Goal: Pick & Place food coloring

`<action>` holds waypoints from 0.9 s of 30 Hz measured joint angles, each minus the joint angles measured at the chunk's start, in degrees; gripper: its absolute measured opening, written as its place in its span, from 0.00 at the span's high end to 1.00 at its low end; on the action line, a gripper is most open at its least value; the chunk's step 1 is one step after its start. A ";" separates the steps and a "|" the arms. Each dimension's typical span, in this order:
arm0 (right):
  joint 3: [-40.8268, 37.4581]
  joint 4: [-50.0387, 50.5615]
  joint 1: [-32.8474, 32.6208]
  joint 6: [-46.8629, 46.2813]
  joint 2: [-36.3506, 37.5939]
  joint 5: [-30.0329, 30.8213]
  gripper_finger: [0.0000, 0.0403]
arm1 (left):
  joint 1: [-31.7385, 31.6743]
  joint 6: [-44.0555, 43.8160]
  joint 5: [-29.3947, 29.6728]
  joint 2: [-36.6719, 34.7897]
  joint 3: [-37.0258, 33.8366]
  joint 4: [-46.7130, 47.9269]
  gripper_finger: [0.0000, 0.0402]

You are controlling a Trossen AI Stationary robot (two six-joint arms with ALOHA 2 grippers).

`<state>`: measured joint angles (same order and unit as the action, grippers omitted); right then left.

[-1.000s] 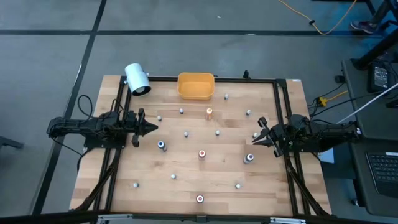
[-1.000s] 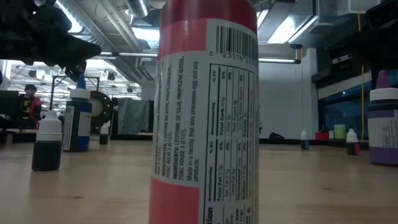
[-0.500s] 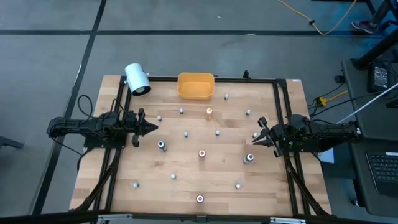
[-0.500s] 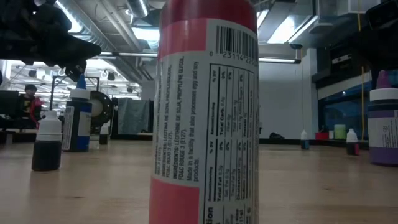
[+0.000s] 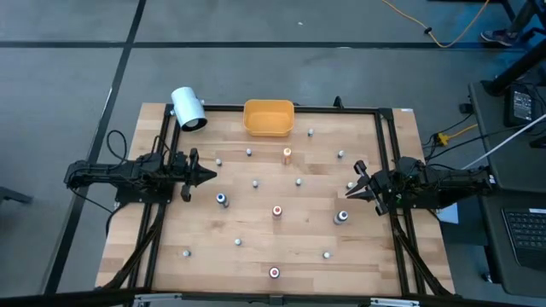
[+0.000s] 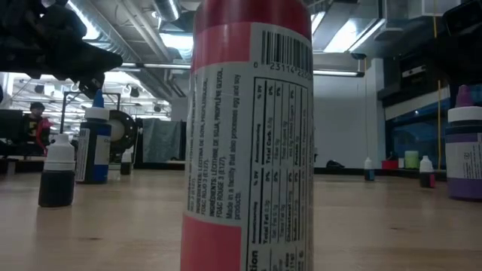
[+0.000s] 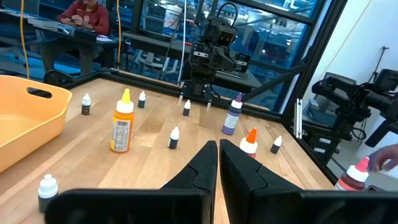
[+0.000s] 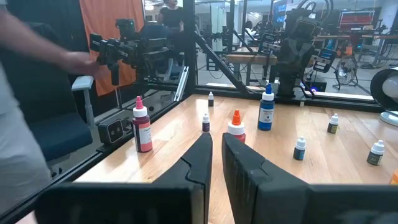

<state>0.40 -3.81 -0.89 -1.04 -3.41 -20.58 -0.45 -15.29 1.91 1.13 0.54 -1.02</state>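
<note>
Nothing has changed across the last second: both arms sit exactly where they were, and every bottle lies in the same place. I judge from this that the task has not begun, or the robot is paused before its first reach.

The left pincer [image 5: 205,176] hovers at the left side of the desk [image 5: 256,234], its fingers pressed nearly together and empty, as the left wrist view confirms. The right pincer [image 5: 357,191] mirrors it at the right side, its fingers close with a narrow gap between them, holding nothing.

The food coloring [image 5: 276,211] is scattered widely over the desk, all bottles upright as far as I can tell and well apart from one another. A blue-capped bottle [image 5: 222,199] stands near the left pincer, a dark-capped one [image 5: 341,217] near the right pincer, an orange bottle [image 5: 287,154] just in front of the bin, and a red bottle [image 5: 274,273] at the near edge, right against the low camera.

The yellow-orange bin [image 5: 269,118] rests at the far edge of the desk, and its inside shows bare: no bottle has been placed in it. A white lamp stands on its base at the far left corner. If the bin is the goal, all placing remains to be done.
</note>
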 joint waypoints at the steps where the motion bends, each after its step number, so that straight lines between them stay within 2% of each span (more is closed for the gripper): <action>1: 0.00 0.00 0.00 0.00 -0.01 0.00 0.90 | 0.00 0.02 -0.01 0.00 -0.01 -0.02 0.96; 11: 0.00 -0.01 0.00 0.00 0.01 0.00 0.90 | -0.02 0.02 0.15 -0.02 -0.02 -0.02 0.96; 17: 0.01 0.00 0.00 0.00 -0.01 0.44 0.90 | -0.02 0.02 7.35 -0.02 0.00 -1.05 0.96; 27: -0.01 0.00 0.00 0.00 -0.01 0.48 0.90 | -0.02 0.45 9.99 0.10 0.00 -1.77 0.96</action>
<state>0.38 -3.81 -0.89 -1.04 -3.42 -20.10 -0.47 -14.84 11.90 1.23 0.54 -2.79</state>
